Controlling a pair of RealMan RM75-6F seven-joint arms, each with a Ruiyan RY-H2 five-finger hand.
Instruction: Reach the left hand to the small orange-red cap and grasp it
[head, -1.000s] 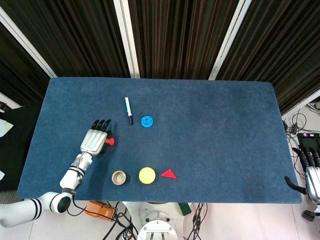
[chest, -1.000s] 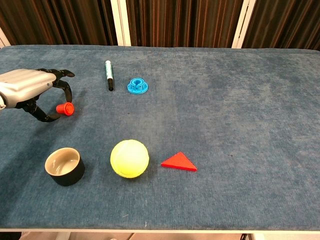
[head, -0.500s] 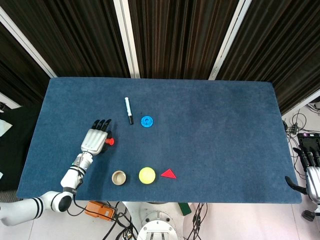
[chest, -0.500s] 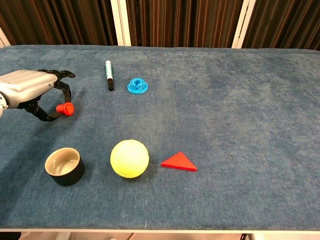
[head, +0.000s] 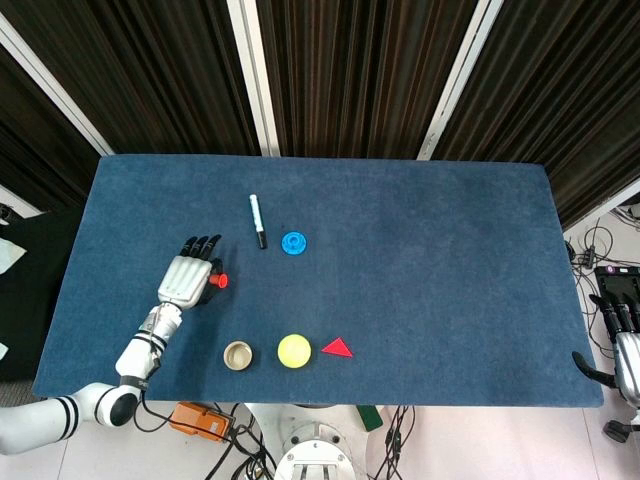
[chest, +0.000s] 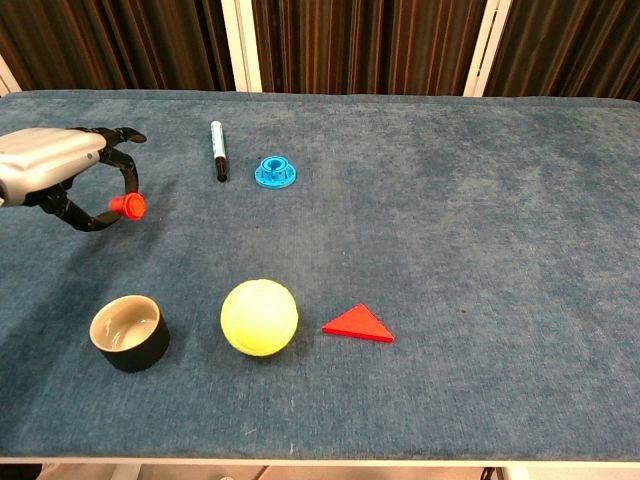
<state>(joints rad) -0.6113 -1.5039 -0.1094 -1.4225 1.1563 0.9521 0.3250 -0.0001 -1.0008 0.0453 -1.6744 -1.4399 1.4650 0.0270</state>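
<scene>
Orange-red cap (chest: 127, 206) — 1 small, rigid, light piece, likely slippery. Left robot hand (chest: 62, 175) pinches its sides between thumb and fingertip — seemingly clear of the tabletop (chest: 450, 200).

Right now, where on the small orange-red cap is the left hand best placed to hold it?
Pinch the orange-red cap across its narrow sides, from the left, where the left hand already is. It's small and low, so fingertips fit better than a full wrap; it looks pinched there now.

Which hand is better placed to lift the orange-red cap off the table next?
Left. The left hand already pinches the orange-red cap between thumb and finger; the right hand hangs off the table's far right edge.
</scene>
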